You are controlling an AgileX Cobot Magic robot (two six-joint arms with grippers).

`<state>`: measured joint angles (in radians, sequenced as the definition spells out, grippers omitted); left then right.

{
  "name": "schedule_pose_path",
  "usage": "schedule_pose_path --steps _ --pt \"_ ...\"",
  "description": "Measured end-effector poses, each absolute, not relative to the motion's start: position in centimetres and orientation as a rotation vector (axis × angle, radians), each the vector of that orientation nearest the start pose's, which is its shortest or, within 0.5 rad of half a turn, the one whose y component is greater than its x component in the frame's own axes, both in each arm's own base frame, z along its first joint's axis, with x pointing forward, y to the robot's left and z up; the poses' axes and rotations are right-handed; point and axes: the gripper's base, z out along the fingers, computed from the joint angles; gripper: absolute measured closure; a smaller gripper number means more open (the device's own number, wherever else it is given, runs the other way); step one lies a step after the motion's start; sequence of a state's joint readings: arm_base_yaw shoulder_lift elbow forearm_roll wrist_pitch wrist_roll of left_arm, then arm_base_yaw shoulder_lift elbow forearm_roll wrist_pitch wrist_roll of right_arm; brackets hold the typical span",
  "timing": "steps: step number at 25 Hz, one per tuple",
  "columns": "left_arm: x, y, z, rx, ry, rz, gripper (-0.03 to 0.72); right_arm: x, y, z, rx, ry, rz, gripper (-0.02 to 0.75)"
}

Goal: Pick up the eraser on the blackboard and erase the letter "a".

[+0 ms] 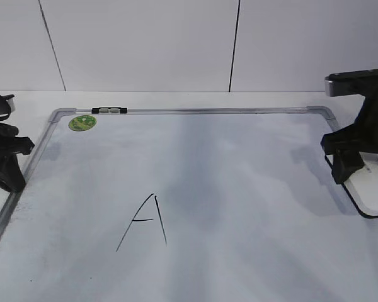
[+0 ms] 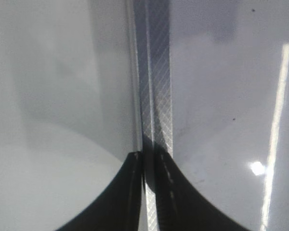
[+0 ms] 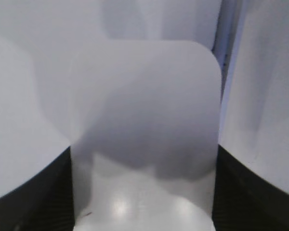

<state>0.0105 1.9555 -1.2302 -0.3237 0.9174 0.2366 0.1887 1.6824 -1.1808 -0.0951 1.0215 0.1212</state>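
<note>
The blackboard point(image 1: 252, 182), a white board with a silver frame, lies flat across the exterior view; its frame strip point(image 2: 156, 72) runs up the left wrist view. A large capital "A" point(image 1: 145, 220) is drawn on it. No small cursive "a" shows. The white eraser point(image 1: 375, 185) is held up above the board's right edge. My right gripper point(image 1: 345, 165) is over it. In the right wrist view the eraser point(image 3: 144, 106) fills the gap and both jaws point(image 3: 143, 192) press its sides. My left gripper point(image 1: 9, 165) is shut and empty at the board's left frame, as the left wrist view point(image 2: 149, 159) also shows.
A round green sticker point(image 1: 82, 123) sits at the board's far left corner, with a small dark clip point(image 1: 109, 111) on the far frame. A white wall stands behind the table. Grey smudges cover the board's middle.
</note>
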Motion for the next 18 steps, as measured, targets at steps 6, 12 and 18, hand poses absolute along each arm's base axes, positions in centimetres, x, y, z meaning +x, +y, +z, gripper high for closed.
schedule_pose_path --steps 6,12,18 --pt "36.0 -1.9 15.1 0.046 3.07 -0.393 0.631 32.4 2.5 22.5 -0.01 2.965 -0.064 0.178" --pt "36.0 -1.9 15.1 0.046 3.07 -0.393 0.628 33.6 2.5 20.1 0.003 2.981 -0.036 0.178" --pt "36.0 -1.9 15.1 0.046 3.07 -0.393 0.625 34.5 2.6 18.1 0.0 2.995 -0.034 0.178"
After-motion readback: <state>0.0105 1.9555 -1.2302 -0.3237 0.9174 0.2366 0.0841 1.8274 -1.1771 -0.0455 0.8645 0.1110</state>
